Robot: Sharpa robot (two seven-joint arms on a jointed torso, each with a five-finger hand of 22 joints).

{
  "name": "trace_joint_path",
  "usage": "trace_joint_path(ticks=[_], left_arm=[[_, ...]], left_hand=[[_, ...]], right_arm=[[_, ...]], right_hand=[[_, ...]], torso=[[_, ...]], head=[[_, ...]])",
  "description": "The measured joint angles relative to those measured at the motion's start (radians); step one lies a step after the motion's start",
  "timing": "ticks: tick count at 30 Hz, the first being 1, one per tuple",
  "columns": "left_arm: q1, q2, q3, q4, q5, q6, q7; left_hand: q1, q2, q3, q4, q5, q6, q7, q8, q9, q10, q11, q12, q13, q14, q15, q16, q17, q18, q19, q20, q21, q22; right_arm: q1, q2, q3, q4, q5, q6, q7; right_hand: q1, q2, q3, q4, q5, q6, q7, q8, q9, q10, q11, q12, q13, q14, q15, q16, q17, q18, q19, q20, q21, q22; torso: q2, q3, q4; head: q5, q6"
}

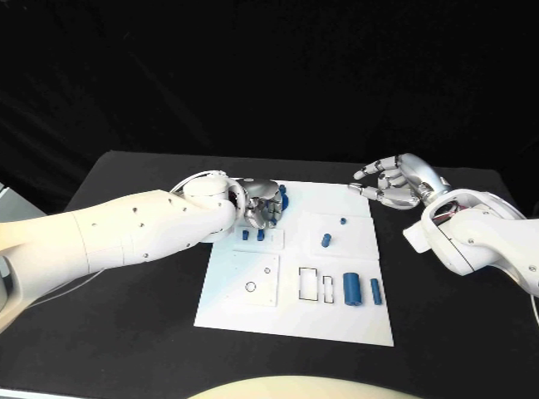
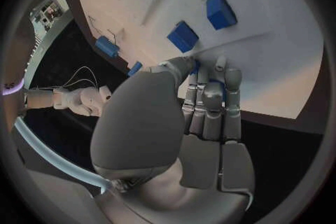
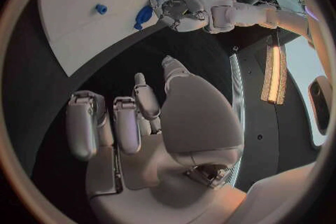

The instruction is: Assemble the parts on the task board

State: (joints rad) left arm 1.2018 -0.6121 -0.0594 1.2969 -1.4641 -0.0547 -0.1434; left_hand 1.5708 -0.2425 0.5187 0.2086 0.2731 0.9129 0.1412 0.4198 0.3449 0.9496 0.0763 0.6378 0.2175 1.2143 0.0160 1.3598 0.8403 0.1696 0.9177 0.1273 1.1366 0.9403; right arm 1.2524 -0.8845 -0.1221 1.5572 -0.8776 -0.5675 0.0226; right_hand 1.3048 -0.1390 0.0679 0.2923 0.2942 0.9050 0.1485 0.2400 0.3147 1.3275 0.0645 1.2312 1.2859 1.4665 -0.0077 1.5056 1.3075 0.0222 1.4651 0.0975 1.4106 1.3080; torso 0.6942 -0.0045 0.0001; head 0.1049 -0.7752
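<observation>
1. Two white arms reach over the black table (image 1: 125,349), one from each side of the white task board (image 1: 252,312) that lies in the table's middle.
2. The left hand (image 1: 260,204) is at the board's far left corner, its fingers (image 2: 210,103) bunched together and bent down onto the plate.
3. In the left wrist view a sliver of blue part (image 2: 195,67) shows between the thumb and the fingertips; the part is pinched there, pressed close to the board surface.
4. In the head view that held part (image 1: 282,198) shows as a blue edge just beside the hand, near the board's far edge.
5. Two small blue blocks (image 1: 252,235) stand side by side just nearer the robot than the left hand, in the board's left half; the left wrist view shows them as two square pieces (image 2: 183,37) apart from the fingers.
6. A small blue peg (image 1: 342,221) and a short blue cylinder (image 1: 326,241) sit near the board's middle, toward its right edge.
7. Two longer blue cylinders (image 1: 353,288) lie side by side close to the board's right edge, beside two rectangular outlines (image 1: 309,283).
8. The right hand (image 1: 395,183) hovers off the board beyond its far right corner, over the bare table, fingers loosely curled and apart, holding nothing.
</observation>
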Motion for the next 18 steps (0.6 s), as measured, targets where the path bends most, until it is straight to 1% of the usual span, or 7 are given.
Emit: trace_joint_path(ticks=[4, 9, 12, 16, 18], left_arm=[[-0.001, 0.000, 0.000, -0.002, 0.000, -0.013, 0.006], [-0.002, -0.001, -0.001, -0.005, 0.004, -0.050, 0.020], [-0.002, -0.004, 0.000, -0.005, 0.009, -0.076, 0.032], [-0.005, -0.016, 0.004, 0.006, 0.023, -0.099, 0.047], [-0.006, -0.024, 0.006, 0.016, 0.032, -0.106, 0.052]], left_hand=[[0.003, 0.003, 0.026, -0.026, -0.001, 0.028, -0.004, -0.008, -0.001, 0.032, -0.007, -0.023, -0.011, 0.026, -0.009, 0.015, 0.029, 0.000, 0.019, -0.009, 0.036, 0.037], [0.003, 0.004, 0.053, -0.059, -0.003, 0.038, -0.002, -0.037, -0.003, 0.055, -0.005, -0.062, -0.022, 0.045, -0.007, 0.026, 0.052, 0.000, 0.028, -0.011, 0.063, 0.064], [-0.005, 0.011, 0.062, -0.069, -0.003, 0.042, -0.001, -0.041, -0.005, 0.061, -0.002, -0.075, -0.026, 0.057, -0.007, 0.033, 0.061, 0.000, 0.028, -0.011, 0.072, 0.075], [-0.029, 0.011, 0.065, -0.071, -0.004, 0.056, -0.001, -0.047, -0.006, 0.073, -0.004, -0.093, -0.029, 0.059, -0.005, 0.034, 0.062, 0.000, 0.028, -0.011, 0.074, 0.079], [-0.029, 0.011, 0.068, -0.074, -0.004, 0.058, -0.002, -0.048, -0.006, 0.075, -0.003, -0.097, -0.031, 0.060, -0.004, 0.034, 0.063, 0.000, 0.028, -0.011, 0.074, 0.081]], right_arm=[[0.000, 0.000, 0.000, 0.000, 0.000, 0.000, 0.000], [0.000, -0.001, 0.000, 0.000, 0.000, 0.000, 0.000], [0.000, -0.001, 0.000, 0.000, 0.000, 0.000, 0.000], [0.000, 0.000, 0.000, 0.000, 0.000, 0.000, 0.000], [0.000, 0.000, 0.000, 0.000, 0.000, 0.000, 0.000]], right_hand=[[0.000, 0.000, 0.000, 0.000, 0.000, 0.000, 0.000, 0.000, 0.000, 0.000, 0.000, 0.000, 0.000, 0.000, 0.000, 0.000, 0.000, 0.000, 0.001, -0.001, 0.000, 0.000], [0.000, 0.000, 0.000, 0.000, 0.000, 0.000, 0.000, 0.000, 0.000, 0.000, 0.000, 0.000, 0.000, 0.000, 0.000, 0.000, 0.000, 0.000, 0.001, -0.001, 0.000, 0.000], [0.000, 0.000, 0.000, 0.000, 0.000, 0.000, 0.000, 0.000, 0.000, 0.000, 0.000, 0.000, 0.000, 0.000, 0.000, 0.000, 0.000, 0.000, 0.001, -0.001, 0.000, 0.000], [0.000, 0.000, 0.000, 0.000, 0.000, 0.000, 0.000, 0.000, 0.000, 0.000, 0.000, 0.000, 0.000, 0.000, 0.000, 0.000, 0.000, 0.000, 0.001, -0.001, 0.000, 0.000], [0.000, 0.000, 0.000, 0.000, 0.000, 0.000, 0.000, 0.000, 0.000, 0.000, 0.000, 0.000, 0.000, 0.000, 0.000, 0.000, 0.000, 0.000, 0.001, -0.001, 0.000, 0.000]], torso=[[0.000, 0.0000, 0.0000], [0.000, 0.0001, 0.0001], [0.000, -0.0002, 0.0001], [0.000, -0.0006, 0.0001], [-0.001, -0.0006, 0.0001]], head=[[-0.001, 0.000], [-0.002, 0.002], [-0.002, 0.003], [-0.002, 0.004], [-0.002, 0.005]])
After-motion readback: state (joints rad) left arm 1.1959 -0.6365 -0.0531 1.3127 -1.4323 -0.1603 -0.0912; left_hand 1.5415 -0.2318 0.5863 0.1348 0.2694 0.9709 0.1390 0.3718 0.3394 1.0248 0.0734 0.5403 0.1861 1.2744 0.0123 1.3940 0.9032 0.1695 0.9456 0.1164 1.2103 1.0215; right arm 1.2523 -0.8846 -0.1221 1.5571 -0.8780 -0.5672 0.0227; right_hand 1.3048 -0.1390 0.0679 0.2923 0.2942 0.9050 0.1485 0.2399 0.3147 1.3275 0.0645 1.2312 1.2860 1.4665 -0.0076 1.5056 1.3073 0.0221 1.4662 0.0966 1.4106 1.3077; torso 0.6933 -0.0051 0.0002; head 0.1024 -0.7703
